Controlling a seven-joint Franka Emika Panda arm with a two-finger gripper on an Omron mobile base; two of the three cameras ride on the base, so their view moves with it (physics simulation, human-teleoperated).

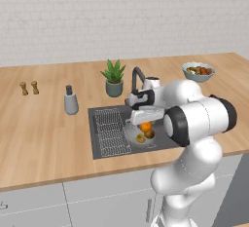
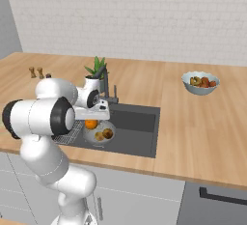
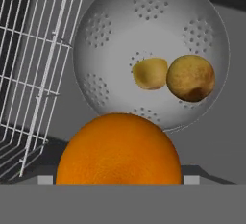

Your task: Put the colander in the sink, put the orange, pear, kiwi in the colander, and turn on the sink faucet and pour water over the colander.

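My gripper (image 1: 145,120) hangs over the sink (image 1: 167,142), shut on the orange (image 1: 146,126), which sits between its fingers just above the colander (image 1: 132,132). In the hand view the orange (image 3: 119,148) is at the bottom, and beyond it the round grey colander (image 3: 120,31) rests on the basin floor. Inside it lie the yellowish pear (image 3: 150,73) and the brown kiwi (image 3: 190,78), touching each other. From the right base view the orange (image 2: 90,124) is over the colander's left rim (image 2: 94,141). The sink faucet (image 1: 137,75) stands behind the basin.
A wire rack (image 1: 109,131) fills the basin's left part. On the counter behind it stand a potted plant (image 1: 114,77), a grey dispenser (image 1: 71,102) and two small shakers (image 1: 29,88). A pale blue bowl of fruit (image 1: 198,71) sits at the far right.
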